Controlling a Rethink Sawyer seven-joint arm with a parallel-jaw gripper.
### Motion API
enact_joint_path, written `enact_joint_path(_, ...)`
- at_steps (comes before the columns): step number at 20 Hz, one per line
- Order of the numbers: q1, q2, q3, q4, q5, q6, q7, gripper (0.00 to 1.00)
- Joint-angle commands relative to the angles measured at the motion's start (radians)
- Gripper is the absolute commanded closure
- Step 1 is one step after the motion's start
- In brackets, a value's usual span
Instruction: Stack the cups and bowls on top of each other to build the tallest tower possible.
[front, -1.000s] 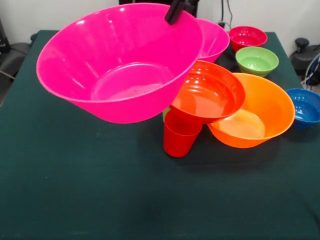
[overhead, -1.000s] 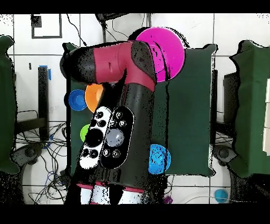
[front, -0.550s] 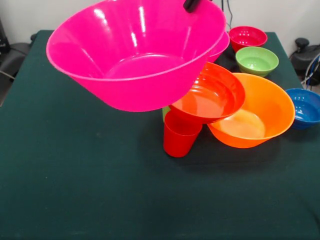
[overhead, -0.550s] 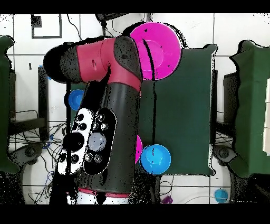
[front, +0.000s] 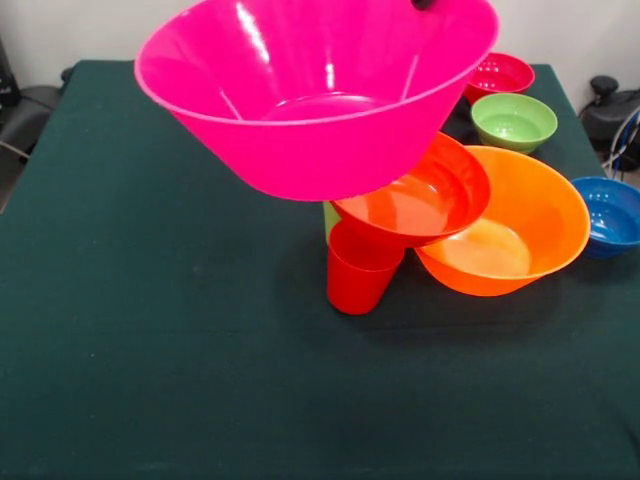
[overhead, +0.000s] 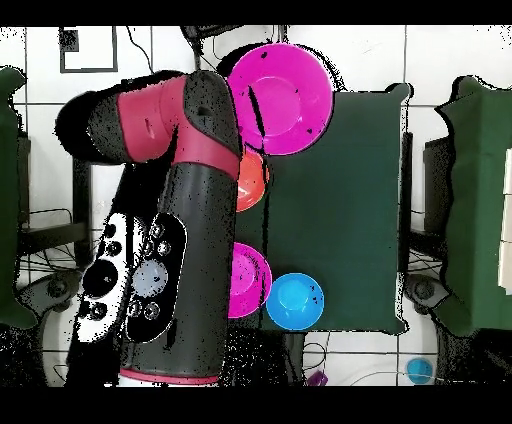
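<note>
A big pink bowl (front: 320, 100) hangs high over the table, tilted a little, with my gripper (front: 425, 3) shut on its far rim; only the gripper's black tip shows at the top edge. Below it a red-orange bowl (front: 415, 195) leans on a red cup (front: 360, 275) and on the big orange bowl (front: 510, 225). A lime green cup (front: 331, 218) peeks out behind the red cup. In the overhead view the held pink bowl (overhead: 278, 98) is at the table's far end, and a second pink bowl (overhead: 247, 280) and a light blue bowl (overhead: 294, 300) sit near the base.
A green bowl (front: 513, 120), a small magenta-red bowl (front: 497, 72) and a dark blue bowl (front: 610, 215) stand along the right side of the dark green table (front: 150, 380). My arm (overhead: 170, 200) covers much of the overhead view.
The held pink bowl has moved right and a little higher in the front view, now above the red-orange bowl. The arm swung left in the overhead view, uncovering the second pink bowl.
</note>
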Motion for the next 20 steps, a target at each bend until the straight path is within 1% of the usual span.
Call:
enact_joint_path(1,0.031,0.029,0.041,0.057,0.004,0.037,0.189,1.0)
enact_joint_path(6,0.049,0.03,0.042,0.065,0.008,0.035,0.218,1.0)
enact_joint_path(17,0.083,0.03,0.031,0.129,-0.014,-0.018,0.268,1.0)
enact_joint_path(20,0.088,0.042,0.031,0.131,-0.017,-0.023,0.286,1.0)
